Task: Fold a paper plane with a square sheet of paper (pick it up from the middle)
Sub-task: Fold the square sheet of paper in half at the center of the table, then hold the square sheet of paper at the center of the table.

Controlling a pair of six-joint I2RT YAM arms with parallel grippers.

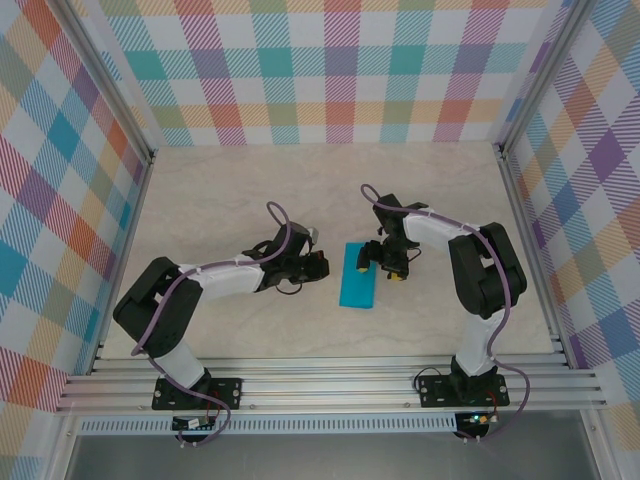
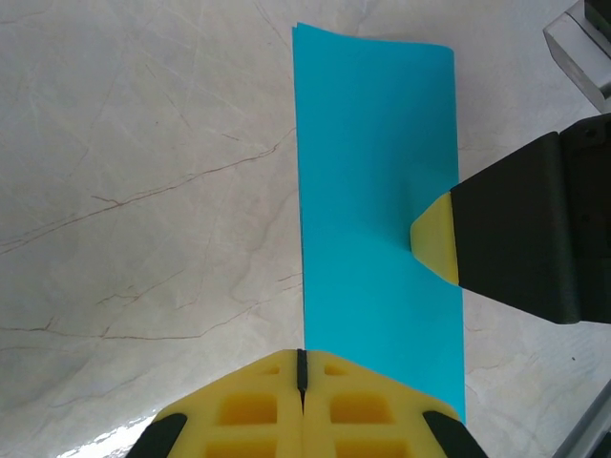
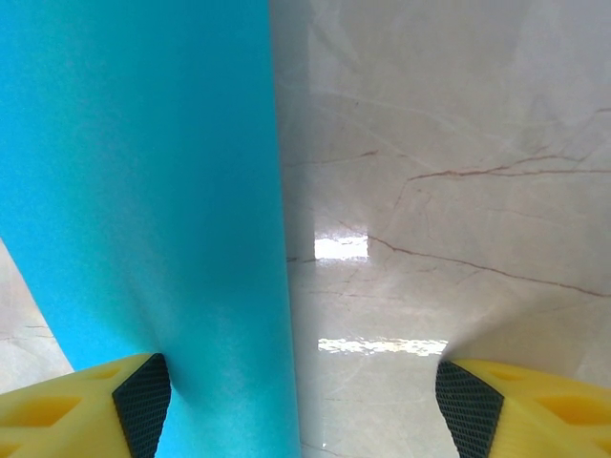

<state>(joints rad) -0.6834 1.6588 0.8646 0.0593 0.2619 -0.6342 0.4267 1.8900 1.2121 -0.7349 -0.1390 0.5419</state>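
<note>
Teal-blue sheet of paper (image 1: 358,275) lies flat at the centre of the top view, on the pale marbled table (image 1: 230,200). It reads as a narrow upright rectangle, not a square, longer up the frame than across.

Left gripper (image 1: 318,265): sits just left of the sheet, pointing at its left long edge. In the left wrist view my left gripper (image 2: 301,358) has both yellow pads pressed together with only a thin seam between them. The sheet (image 2: 377,191) runs from the top of that frame down to the pads; I cannot tell from there whether its edge is under them or merely beyond them. From above, a sliver of table shows between the tip and the paper.

Right gripper (image 1: 385,262): at the sheet's right long edge, about mid-length. In the right wrist view my right gripper (image 3: 305,391) is spread wide, one finger (image 3: 134,401) in the lower left corner against the paper (image 3: 143,191), the other (image 3: 477,401) in the lower right corner over bare table. Nothing is between them but the sheet's edge and the table. The left wrist view shows a yellow fingertip (image 2: 434,239) touching the sheet's right margin, with a small dimple in the paper there.

Plaid walls (image 1: 340,70) surround the table.
</note>
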